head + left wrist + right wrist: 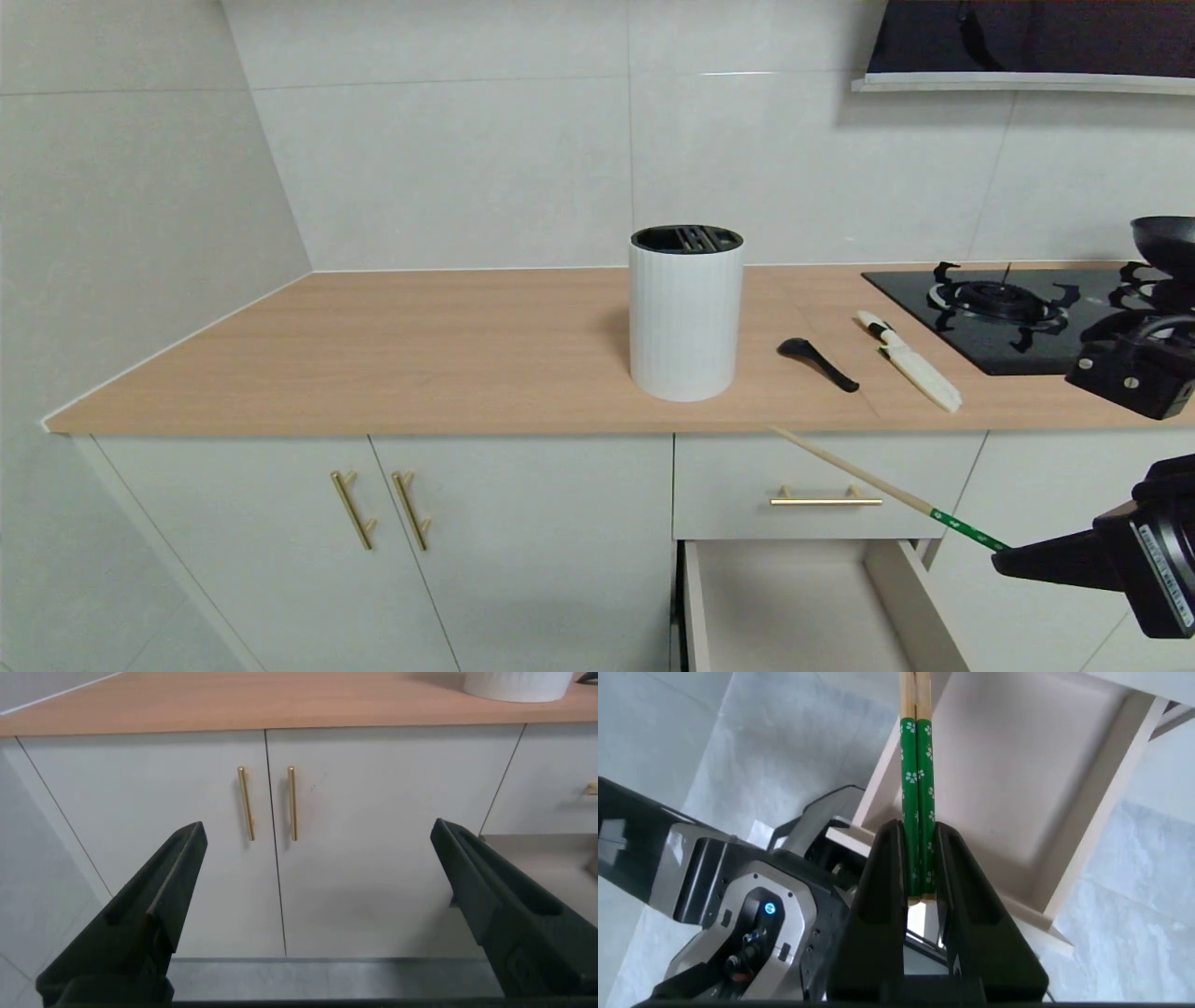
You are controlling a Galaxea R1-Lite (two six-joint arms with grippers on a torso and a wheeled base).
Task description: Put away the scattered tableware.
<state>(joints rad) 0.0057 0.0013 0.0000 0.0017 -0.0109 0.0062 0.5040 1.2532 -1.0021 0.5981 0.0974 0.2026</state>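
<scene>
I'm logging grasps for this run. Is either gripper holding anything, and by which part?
The right gripper is shut on the chopsticks, pinching their green patterned end. The left gripper is open and holds nothing.

Chopsticks (pixel 913 765) cut off by the right wrist view's edge; drawer (pixel 1018 775) too.

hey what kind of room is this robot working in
Most likely a home kitchen: a gas hob sits in a wooden countertop, white cabinets run below, and a knife lies near a utensil holder.
</scene>
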